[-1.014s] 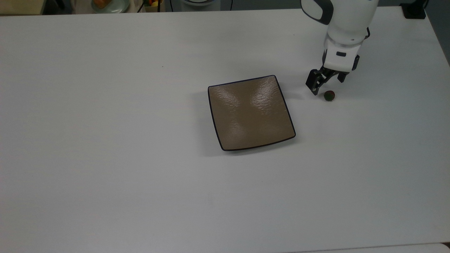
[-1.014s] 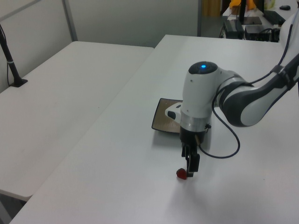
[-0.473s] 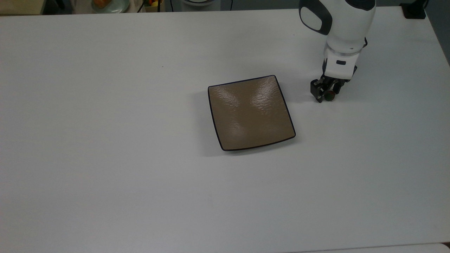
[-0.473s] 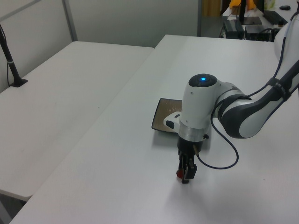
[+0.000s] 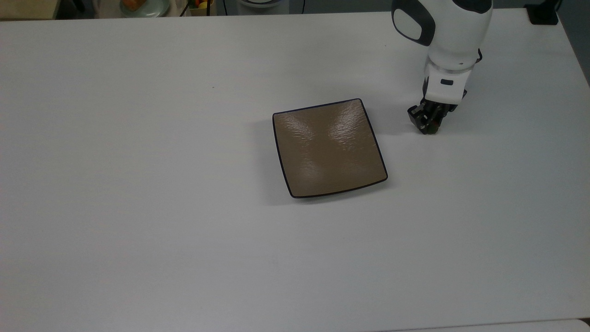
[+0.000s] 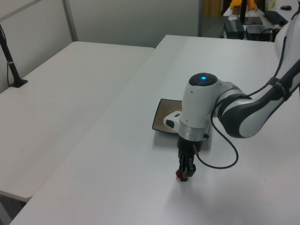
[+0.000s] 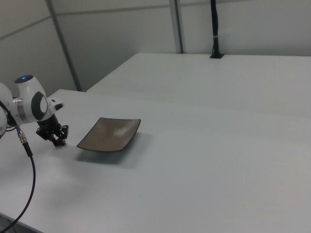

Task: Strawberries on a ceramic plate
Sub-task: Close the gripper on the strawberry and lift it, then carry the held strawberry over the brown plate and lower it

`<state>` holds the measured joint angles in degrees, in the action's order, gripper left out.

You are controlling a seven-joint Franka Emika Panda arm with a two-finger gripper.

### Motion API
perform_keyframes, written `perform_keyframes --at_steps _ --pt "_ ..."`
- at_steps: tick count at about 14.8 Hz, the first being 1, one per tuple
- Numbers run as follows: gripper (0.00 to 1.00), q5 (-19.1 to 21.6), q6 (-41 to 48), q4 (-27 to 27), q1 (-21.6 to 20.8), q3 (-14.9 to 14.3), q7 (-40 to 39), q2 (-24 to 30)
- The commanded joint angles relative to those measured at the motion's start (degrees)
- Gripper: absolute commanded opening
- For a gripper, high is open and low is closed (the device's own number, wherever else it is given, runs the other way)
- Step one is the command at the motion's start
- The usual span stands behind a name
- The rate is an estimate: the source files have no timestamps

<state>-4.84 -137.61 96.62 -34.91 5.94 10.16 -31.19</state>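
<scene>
The strawberry [image 6: 178,174] is a tiny red berry low on the white table, pinched between the black fingers of my gripper [image 6: 183,172]. My gripper [image 5: 428,123] points straight down and is shut on the berry, which its fingers largely hide in the top view. A speck of red shows at the fingertips in the right view, where my gripper [image 7: 57,140] stands just left of the plate. The ceramic plate [image 5: 329,147] is square, glossy tan-brown with a thin dark rim, and bare. It lies a short way to the top view's left of my gripper.
The white table [image 5: 138,207] stretches wide around the plate. A second white table [image 6: 61,93] stands right up against it. A black cable [image 6: 220,161] hangs from the arm near the wrist. Clutter sits beyond the table's far edge [image 5: 143,7].
The gripper came down over the strawberry from an open stance above it, and its fingers have closed in on the berry. The plate has not moved.
</scene>
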Motion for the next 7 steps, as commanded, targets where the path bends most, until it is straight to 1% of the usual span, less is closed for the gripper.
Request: perform_keyframes --at_steps 1,4,7 --pt "0.01 -0.17 -0.29 0.14 1.59 1.53 1.53 1.82" --pt "0.01 0.18 1.72 0.15 3.53 1.62 1.79 5.43" --pt "0.01 0.70 8.39 -0.82 5.99 1.62 1.62 8.85"
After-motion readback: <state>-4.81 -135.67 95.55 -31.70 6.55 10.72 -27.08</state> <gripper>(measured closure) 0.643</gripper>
